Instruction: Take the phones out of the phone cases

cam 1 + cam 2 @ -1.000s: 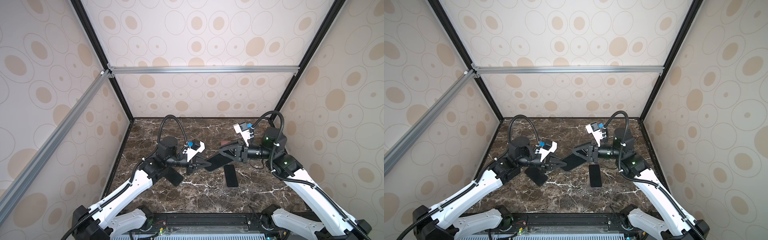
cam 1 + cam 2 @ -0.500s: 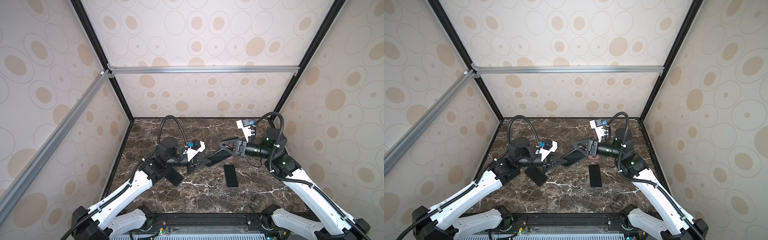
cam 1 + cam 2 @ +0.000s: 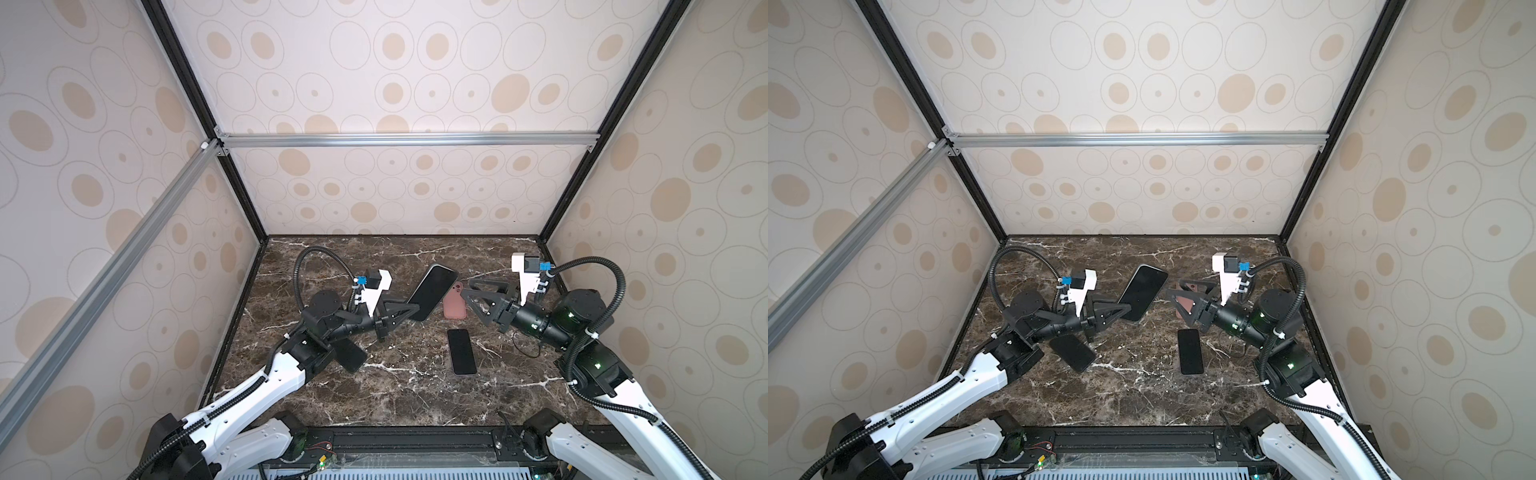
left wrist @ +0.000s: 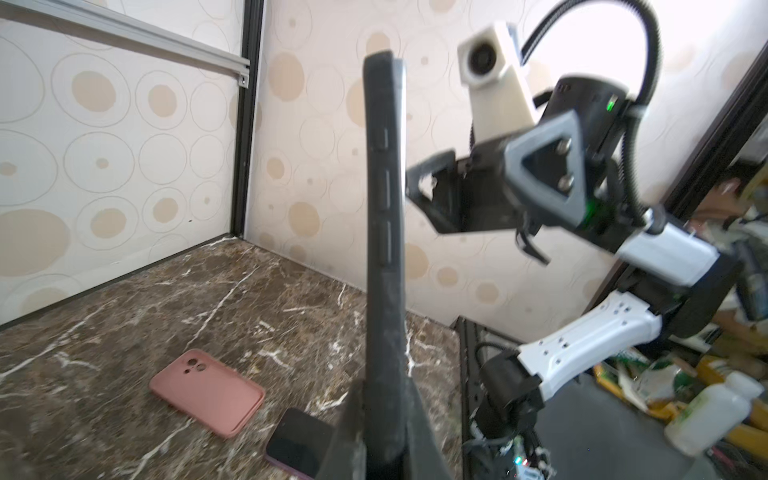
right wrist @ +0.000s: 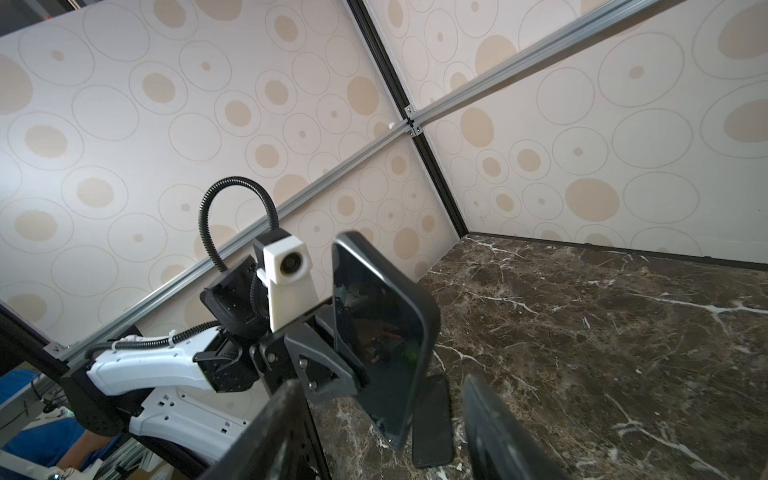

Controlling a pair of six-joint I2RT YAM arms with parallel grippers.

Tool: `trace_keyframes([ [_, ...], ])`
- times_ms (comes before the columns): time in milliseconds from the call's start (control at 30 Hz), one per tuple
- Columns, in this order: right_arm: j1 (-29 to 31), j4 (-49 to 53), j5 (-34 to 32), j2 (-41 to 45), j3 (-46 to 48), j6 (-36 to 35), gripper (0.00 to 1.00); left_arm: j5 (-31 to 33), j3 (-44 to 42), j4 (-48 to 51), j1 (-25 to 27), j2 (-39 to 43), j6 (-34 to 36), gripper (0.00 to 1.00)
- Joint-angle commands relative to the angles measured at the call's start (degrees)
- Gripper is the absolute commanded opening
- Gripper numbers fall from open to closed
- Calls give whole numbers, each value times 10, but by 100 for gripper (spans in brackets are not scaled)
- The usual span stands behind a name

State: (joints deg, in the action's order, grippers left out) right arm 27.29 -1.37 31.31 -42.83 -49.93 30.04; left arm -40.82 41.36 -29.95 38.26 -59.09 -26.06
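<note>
- Top views, surface and room?
- Marble table [image 3: 395, 395], dotted walls [image 3: 395, 62]; pink case [image 3: 454, 301], black phone [image 3: 461, 351] lying flat.
- Grippers?
- Left gripper [image 3: 411, 311] pinches cased phone [image 3: 432, 291] aloft; right gripper [image 3: 465, 287] spread, empty.

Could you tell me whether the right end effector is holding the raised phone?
No, the right end effector stands open, clear of the phone, which the left end effector grips.

No text, brand or number can be read anywhere. The phone [image 3: 432, 292] shows a dark screen, and the pink case [image 3: 454, 306] looks plain.
</note>
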Motion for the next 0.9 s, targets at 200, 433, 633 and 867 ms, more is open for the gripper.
trace_keyframes([
  [200,4,-148,160,-49,17,-16,58,1,-2,-271,3,6,-223,0],
  [433,40,-204,170,-86,4,-27,56,-13,1,-285,6,1,-235,0],
  [633,63,-203,185,-115,-16,-44,49,-25,3,-296,7,-5,-242,0],
  [867,75,-198,196,-124,-24,-58,35,-38,4,-295,10,-11,-245,0],
])
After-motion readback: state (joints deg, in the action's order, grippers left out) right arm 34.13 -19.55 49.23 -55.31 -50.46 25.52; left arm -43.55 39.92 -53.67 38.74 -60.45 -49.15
